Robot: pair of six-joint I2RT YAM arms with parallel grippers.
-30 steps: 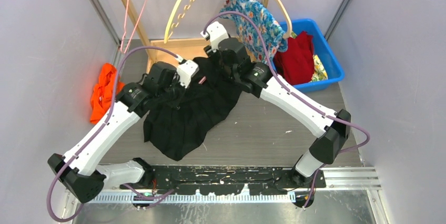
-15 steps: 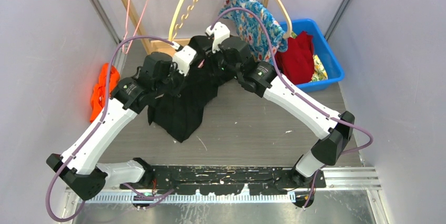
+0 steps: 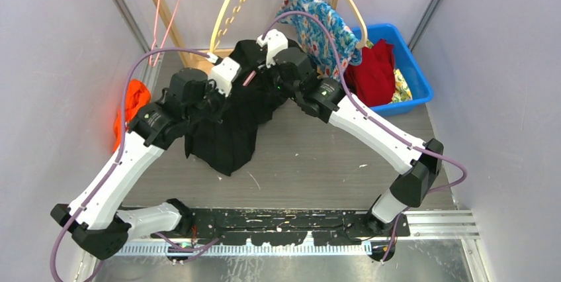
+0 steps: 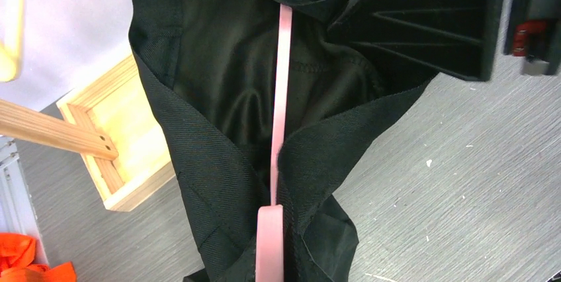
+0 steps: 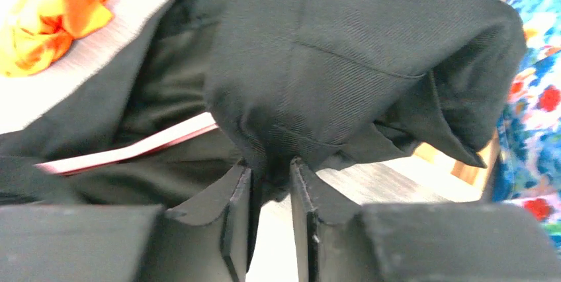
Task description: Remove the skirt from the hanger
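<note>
The black skirt point(image 3: 228, 133) hangs bunched between both arms, its lower end resting on the grey table point(image 3: 331, 156). A pink hanger point(image 4: 283, 96) runs through the skirt's waist and shows as a pink sliver point(image 3: 250, 78) from above. My left gripper point(image 3: 233, 87) is shut on the hanger's near end, its fingers hidden by cloth. My right gripper point(image 5: 270, 166) is closing on a fold of the skirt point(image 5: 344, 77), its fingertips still apart, just right of the left gripper.
A wooden rack base point(image 3: 205, 57) stands right behind the skirt. A floral garment point(image 3: 324, 24) hangs at the back. A blue bin point(image 3: 410, 63) with a red cloth point(image 3: 374, 73) is at the back right. An orange cloth point(image 3: 129, 106) lies by the left wall.
The left arm has moved up, and the skirt has been lifted from a spread heap into a narrow hanging bunch. The right jaws have narrowed onto the fabric.
</note>
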